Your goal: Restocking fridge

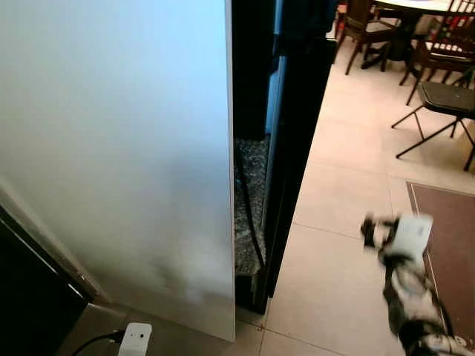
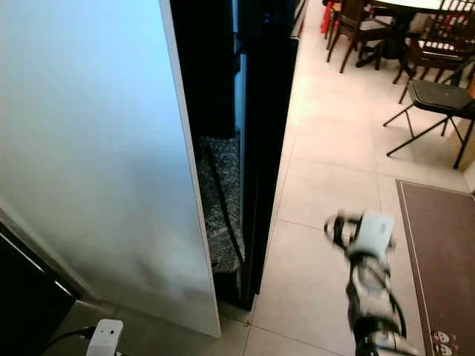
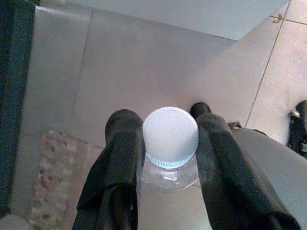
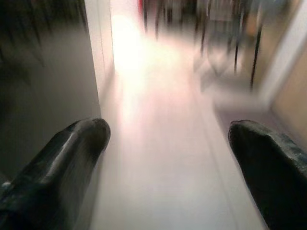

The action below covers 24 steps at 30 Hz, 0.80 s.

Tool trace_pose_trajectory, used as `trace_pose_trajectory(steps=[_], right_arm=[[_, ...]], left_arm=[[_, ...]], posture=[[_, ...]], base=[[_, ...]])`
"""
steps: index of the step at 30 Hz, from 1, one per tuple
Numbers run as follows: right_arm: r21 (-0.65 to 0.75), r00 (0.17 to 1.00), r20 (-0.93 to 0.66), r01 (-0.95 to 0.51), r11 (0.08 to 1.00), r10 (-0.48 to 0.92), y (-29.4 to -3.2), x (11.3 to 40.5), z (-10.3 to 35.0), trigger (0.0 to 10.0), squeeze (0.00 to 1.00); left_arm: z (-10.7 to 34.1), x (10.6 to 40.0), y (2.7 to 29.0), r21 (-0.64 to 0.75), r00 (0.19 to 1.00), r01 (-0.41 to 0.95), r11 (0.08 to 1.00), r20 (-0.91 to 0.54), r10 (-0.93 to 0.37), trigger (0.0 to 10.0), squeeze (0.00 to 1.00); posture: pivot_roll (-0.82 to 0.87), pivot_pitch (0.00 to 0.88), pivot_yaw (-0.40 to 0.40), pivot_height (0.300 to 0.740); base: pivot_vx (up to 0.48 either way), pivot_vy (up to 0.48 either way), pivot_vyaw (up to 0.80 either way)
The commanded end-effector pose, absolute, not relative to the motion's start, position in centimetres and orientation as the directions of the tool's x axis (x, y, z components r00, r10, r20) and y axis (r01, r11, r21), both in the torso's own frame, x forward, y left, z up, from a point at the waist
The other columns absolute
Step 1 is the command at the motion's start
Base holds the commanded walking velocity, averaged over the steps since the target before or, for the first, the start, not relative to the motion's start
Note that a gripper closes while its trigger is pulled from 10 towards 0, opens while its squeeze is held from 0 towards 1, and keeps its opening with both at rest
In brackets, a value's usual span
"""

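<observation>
My left gripper (image 3: 167,120) is shut on a clear plastic bottle (image 3: 170,167) with a white screw cap (image 3: 171,136), one black finger (image 3: 120,158) pressing on each side of the neck; grey floor lies below it. A tall white fridge panel (image 1: 111,148) fills the left of the head views, with a black door edge (image 1: 297,111) beside it. My right gripper (image 1: 369,230) hovers low over the tiled floor, right of the black door. In the blurred right wrist view, that gripper (image 4: 168,129) is open, its fingers (image 4: 72,148) wide apart with nothing between them.
A narrow gap between the white panel and the black door shows a speckled stone surface (image 1: 252,170) and a black cable (image 1: 249,215). A brown mat (image 1: 445,230) lies at right. Dining chairs (image 1: 438,52) and a table stand at the far right, across beige tiles (image 1: 334,193).
</observation>
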State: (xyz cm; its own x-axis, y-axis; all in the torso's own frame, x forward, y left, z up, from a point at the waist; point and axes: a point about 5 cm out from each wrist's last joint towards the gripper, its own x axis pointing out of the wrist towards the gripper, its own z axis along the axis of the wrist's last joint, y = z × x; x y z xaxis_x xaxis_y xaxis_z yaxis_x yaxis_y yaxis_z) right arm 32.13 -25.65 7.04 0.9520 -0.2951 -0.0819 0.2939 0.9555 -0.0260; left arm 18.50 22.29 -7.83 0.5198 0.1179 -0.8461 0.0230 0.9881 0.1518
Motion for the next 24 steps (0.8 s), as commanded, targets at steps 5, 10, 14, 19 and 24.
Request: trace_pose_trajectory(steps=[5,10,14,19,24], right_arm=[[-0.050,0.998,0.040,0.057,0.997,-0.055,-19.7,34.1,9.2,10.0,0.00],[-0.106,0.987,0.119,-0.092,0.990,0.105,-14.6,34.4,11.9,10.0,0.00],[-0.093,0.991,0.098,-0.084,0.992,0.093,-13.3,33.9,12.1,10.0,0.00],[-0.029,0.994,-0.068,-0.084,0.996,0.082,-9.2,30.9,10.9,10.0,0.00],[0.030,0.984,-0.081,-0.160,0.987,0.161,-6.6,29.1,11.4,10.0,0.00]], left_arm=[[-8.0,17.8,22.8,0.179,0.504,0.067,0.982,-0.855,0.122,10.0,0.00],[-8.3,17.1,23.1,0.188,0.487,0.085,0.978,-0.865,0.124,10.0,0.00],[-8.4,16.7,23.2,0.189,0.481,0.090,0.978,-0.868,0.124,10.0,0.00],[-8.8,15.5,23.4,0.198,0.465,0.091,0.976,-0.875,0.134,10.0,0.00],[-9.1,14.8,23.6,0.201,0.456,0.086,0.976,-0.879,0.141,10.0,0.00]], posture=[[0.01,0.035,0.013,0.740],[0.01,0.074,0.025,0.740],[0.01,0.077,0.029,0.740],[0.03,0.087,0.023,0.740],[0.03,0.099,0.021,0.740]], base=[[0.000,0.000,0.00],[0.000,0.000,0.00],[0.000,0.000,0.00],[0.000,0.000,0.00],[0.000,0.000,0.00]])
